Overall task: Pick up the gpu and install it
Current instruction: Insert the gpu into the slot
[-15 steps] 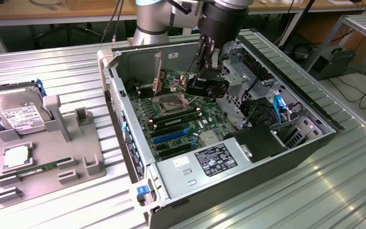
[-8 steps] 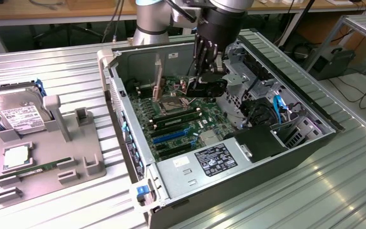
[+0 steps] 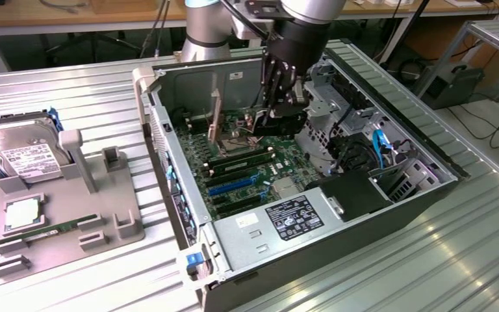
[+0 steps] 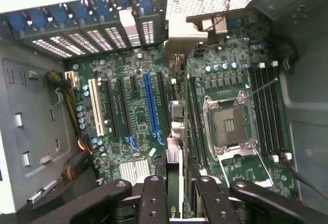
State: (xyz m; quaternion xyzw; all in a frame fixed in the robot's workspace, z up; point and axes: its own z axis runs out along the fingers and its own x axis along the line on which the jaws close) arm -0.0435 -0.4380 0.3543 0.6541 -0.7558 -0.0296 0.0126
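Bench [image 3: 440,260]: ribbed silver metal.
Middle of bench: open computer case [image 3: 345,252], side panel off.
Exterior view's left: grey parts tray [image 3: 93,195], near the case.

Glossy ribbed silver metal surface [image 3: 457,260]; matt grey plastic tray [image 3: 93,195]; dark gpu card [image 4: 173,175] with tan metal bracket; matt black claw [image 3: 275,116].

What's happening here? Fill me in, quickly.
The robot arm's pincer is inside the open computer case, closed on the gpu. It holds the card on edge over the motherboard, tan bracket toward the rear slot covers. Whether the card is seated in a slot cannot be told.
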